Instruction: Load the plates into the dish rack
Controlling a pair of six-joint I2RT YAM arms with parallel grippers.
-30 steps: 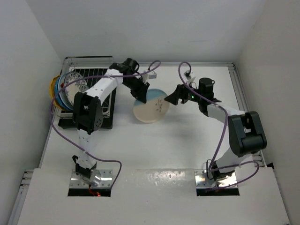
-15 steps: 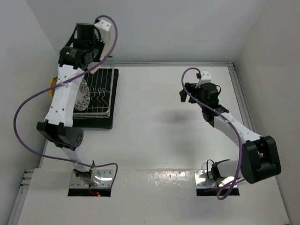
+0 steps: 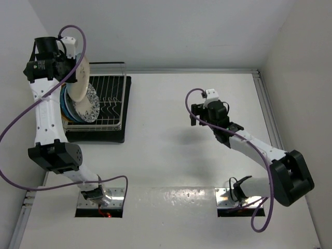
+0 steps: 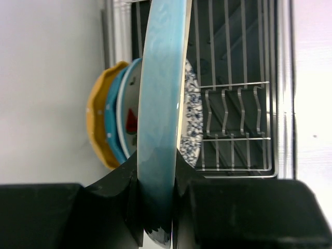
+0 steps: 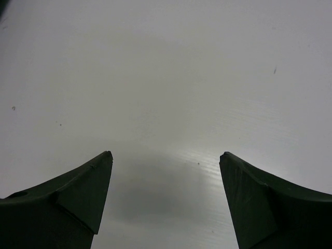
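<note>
Your left gripper [image 4: 155,179] pinches the round blue-and-cream ceramic plate [image 4: 162,93] on edge above the silver wire dish rack [image 4: 236,88] at the desk's far-left corner. Keep it upright, aim for the free slot beside the blue floral plate [image 4: 191,129], and lower slowly. Your right gripper [image 5: 165,176] hangs wide open, empty.

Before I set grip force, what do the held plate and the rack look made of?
The held plate: probably glazed ceramic, smooth glossy blue rim. The dish rack: likely plated or coated metal wire, thin pale shiny rods.
</note>
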